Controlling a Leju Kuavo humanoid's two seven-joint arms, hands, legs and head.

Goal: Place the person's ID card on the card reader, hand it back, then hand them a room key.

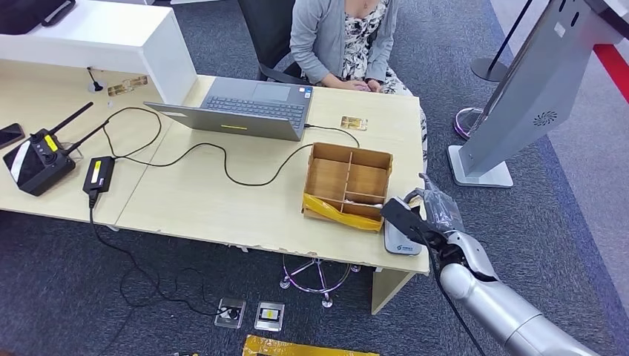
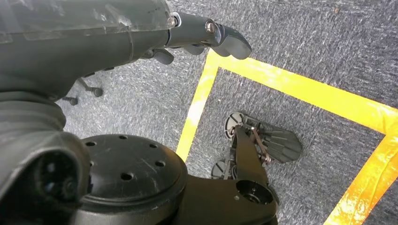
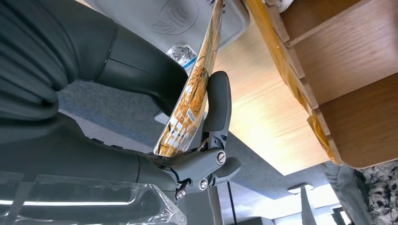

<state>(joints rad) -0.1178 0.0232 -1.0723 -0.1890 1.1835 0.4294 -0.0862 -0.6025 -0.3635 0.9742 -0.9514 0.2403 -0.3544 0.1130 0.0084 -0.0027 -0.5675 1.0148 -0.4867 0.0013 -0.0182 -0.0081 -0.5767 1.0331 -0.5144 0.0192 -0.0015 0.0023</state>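
Observation:
My right hand [image 1: 432,213] hovers over the table's front right corner, just above the grey card reader [image 1: 400,243]. In the right wrist view that hand [image 3: 141,93] pinches a gold patterned card [image 3: 192,93] between its thumb and a finger [image 3: 217,101]. The card stands on edge, its far end close to the card reader [image 3: 178,18]; I cannot tell whether they touch. A person [image 1: 341,37] in a grey cardigan sits across the table. Another small card [image 1: 354,122] lies on the table in front of them. My left hand [image 2: 206,35] hangs over the floor and holds nothing.
A wooden divided box [image 1: 348,182] stands right beside the reader. An open laptop [image 1: 248,107] with its cable sits mid-table; a power brick [image 1: 98,174] and a black controller [image 1: 37,159] lie to the left. A grey kiosk stand [image 1: 519,96] rises on the right. Yellow floor tape [image 2: 300,89] runs below.

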